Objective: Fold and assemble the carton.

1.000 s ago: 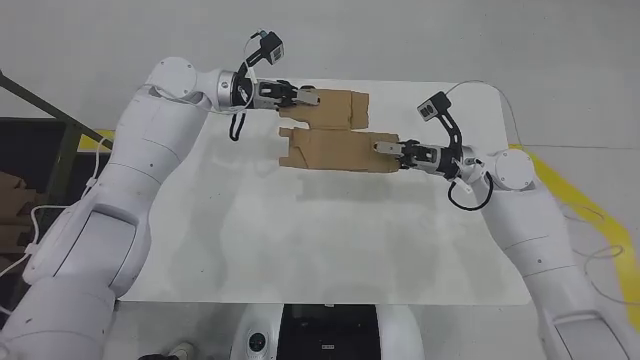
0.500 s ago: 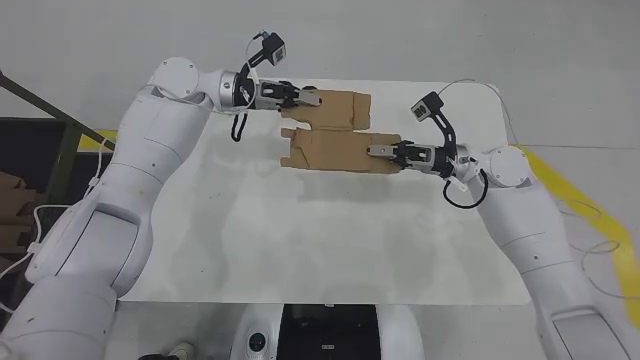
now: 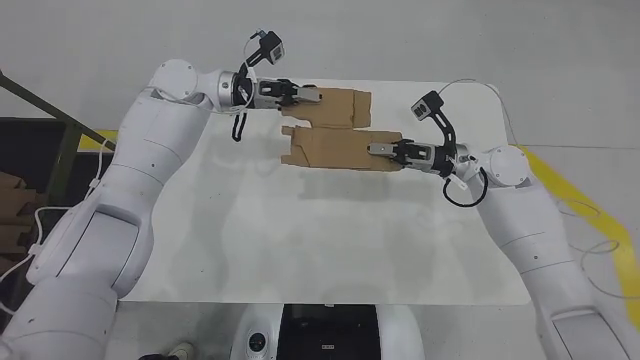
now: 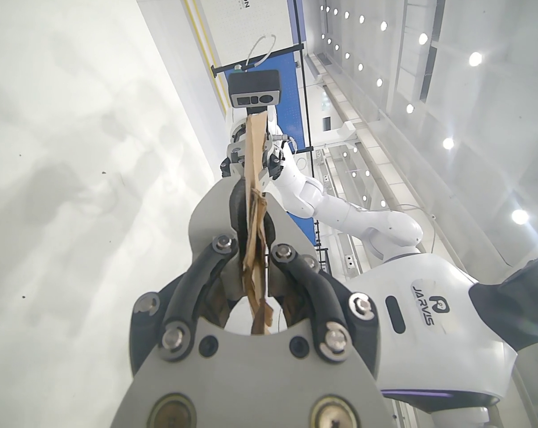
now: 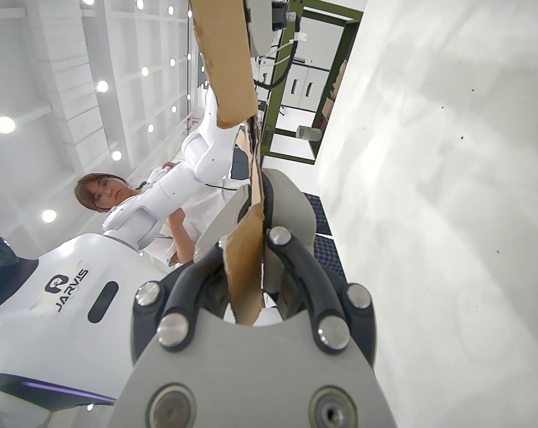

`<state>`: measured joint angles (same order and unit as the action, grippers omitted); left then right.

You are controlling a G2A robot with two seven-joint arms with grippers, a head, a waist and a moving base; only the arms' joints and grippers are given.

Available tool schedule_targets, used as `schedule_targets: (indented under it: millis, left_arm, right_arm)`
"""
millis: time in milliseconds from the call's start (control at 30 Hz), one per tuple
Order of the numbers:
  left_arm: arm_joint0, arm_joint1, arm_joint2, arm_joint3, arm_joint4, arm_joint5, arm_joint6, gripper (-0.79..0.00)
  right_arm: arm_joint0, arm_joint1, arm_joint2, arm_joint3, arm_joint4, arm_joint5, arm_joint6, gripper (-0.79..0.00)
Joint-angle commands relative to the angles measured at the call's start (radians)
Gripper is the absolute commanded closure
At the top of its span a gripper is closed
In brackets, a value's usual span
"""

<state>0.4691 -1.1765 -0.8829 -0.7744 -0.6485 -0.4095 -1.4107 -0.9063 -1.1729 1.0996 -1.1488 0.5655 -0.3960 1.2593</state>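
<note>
A flat brown carton hangs above the white table, held between both arms. It shows as two panels, a far one and a near one with notched flaps at its left end. My left gripper is starting to open around the left edge of the far panel. In the left wrist view the gripper's loosening fingers stand either side of the carton, seen edge-on. My right gripper is shut on the right end of the near panel. In the right wrist view that gripper clamps the carton, which bends away beyond the fingers.
The table stretches wide and bare below and in front of the carton. A dark rack with cardboard pieces stands off the table's left edge. A yellow floor line runs past the right edge.
The right arm has shifted a little to the left along the carton's near panel. The left gripper has stayed almost in place, now starting to let go of the far panel.
</note>
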Motion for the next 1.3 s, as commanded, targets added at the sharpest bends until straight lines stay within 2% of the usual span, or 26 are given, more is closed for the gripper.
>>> schedule_targets:
  millis: [0, 300, 833, 1267]
  left_arm:
    - [0.004, 0.001, -0.008, 0.001, -0.014, -0.001, 0.001, -0.785]
    - [0.043, 0.015, -0.061, 0.001, -0.071, 0.011, -0.011, -0.785]
    - [0.109, 0.057, -0.156, -0.159, -0.049, 0.028, -0.028, -0.785]
    - [0.103, 0.045, -0.141, -0.153, -0.017, -0.008, 0.011, -0.785]
  right_arm:
    - [-0.001, 0.001, 0.003, 0.003, -0.006, 0.001, -0.013, 0.000]
    - [-0.004, 0.005, 0.018, 0.015, -0.042, 0.000, -0.064, 0.000]
    - [-0.004, 0.008, 0.015, 0.036, -0.109, -0.010, -0.106, 0.000]
    - [-0.030, 0.012, 0.020, -0.012, -0.107, -0.014, -0.103, 0.000]
